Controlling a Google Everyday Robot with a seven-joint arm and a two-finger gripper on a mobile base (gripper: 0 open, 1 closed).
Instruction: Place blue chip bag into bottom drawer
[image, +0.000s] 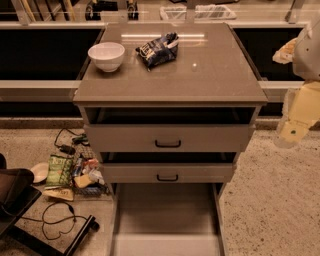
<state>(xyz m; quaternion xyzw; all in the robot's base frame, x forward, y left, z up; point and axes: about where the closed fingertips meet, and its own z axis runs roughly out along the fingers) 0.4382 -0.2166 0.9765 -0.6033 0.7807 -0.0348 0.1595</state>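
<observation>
The blue chip bag (157, 50) lies crinkled on the cabinet top (200, 80), at the back middle, right of a white bowl (106, 55). The bottom drawer (167, 220) is pulled far out towards me, and its flat floor is bare. My gripper (285, 51) is at the right edge of the view, off the cabinet's right side and about level with the bag, well apart from it. The cream arm segment (300, 112) is above it.
The two upper drawers (167, 138) with black handles stand slightly out. On the floor to the left lie a green snack bag (60, 170), a small plate (39, 171), other packets and black cables (55, 220). A dark stand (15, 192) is at the bottom left.
</observation>
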